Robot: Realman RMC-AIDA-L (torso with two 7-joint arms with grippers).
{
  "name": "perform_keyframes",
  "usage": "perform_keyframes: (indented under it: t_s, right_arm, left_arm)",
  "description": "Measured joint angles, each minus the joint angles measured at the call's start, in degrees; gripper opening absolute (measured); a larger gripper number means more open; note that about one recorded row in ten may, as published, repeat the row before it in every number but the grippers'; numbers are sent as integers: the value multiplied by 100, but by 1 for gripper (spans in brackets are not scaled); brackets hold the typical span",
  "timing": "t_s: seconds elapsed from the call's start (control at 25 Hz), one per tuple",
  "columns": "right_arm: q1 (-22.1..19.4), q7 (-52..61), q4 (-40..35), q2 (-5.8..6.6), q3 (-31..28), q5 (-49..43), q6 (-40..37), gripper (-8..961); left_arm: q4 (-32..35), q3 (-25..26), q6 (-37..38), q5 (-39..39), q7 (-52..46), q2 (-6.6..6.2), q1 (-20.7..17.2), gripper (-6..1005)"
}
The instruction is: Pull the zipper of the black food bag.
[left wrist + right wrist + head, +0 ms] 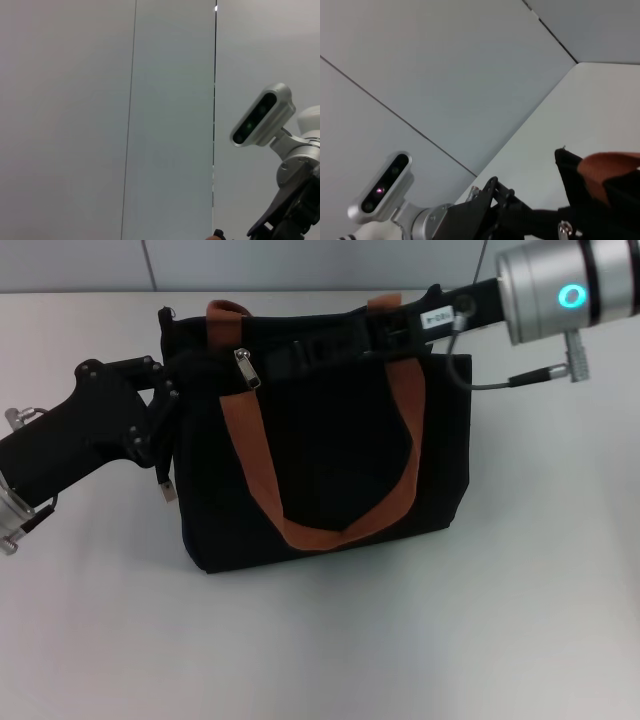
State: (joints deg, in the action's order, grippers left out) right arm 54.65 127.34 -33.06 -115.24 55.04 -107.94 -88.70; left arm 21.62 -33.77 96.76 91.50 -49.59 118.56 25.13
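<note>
The black food bag (330, 455) is standing upright on the white table (400, 640), about in the middle, with its top edge up. Its two brown straps (330, 530) are hanging down the front in a big loop.

The zipper (246, 368) is a small silver tab. It is sitting on the top edge of the bag, toward the left end, just beside the left strap. It also shows as a little shiny bit in the right wrist view (565, 229).

The left gripper (165, 390) is reaching in from the left and is touching the bag's top left corner. It looks like it is holding that corner to keep the bag from sliding, but I cannot tell if its jaws are wide or closed (black on black hides them).

The right gripper (385, 330) is reaching in from the far right, over the top edge past the right strap. It is close to the silver tab. I cannot tell how its jaws are set either.

So how far along is the job? I think the pull is not finished. The tab is sitting near the left end, and nothing is clearly holding it. The right gripper is needing to get to the tab, pinch it, and slide it along the zip line.
</note>
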Motion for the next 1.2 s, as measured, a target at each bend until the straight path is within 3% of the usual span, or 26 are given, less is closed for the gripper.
perform_keyframes:
  t_s: [0.8,1.2]
  right_arm:
    - [336,235,-7,-296,754,1,812,419]
    - [227,109,-54,-306,698,60,794,417]
  left_arm:
    - [-11,2,131,9,-13,1,83,38]
    - [-80,2,186,-13,-16,9,300,38]
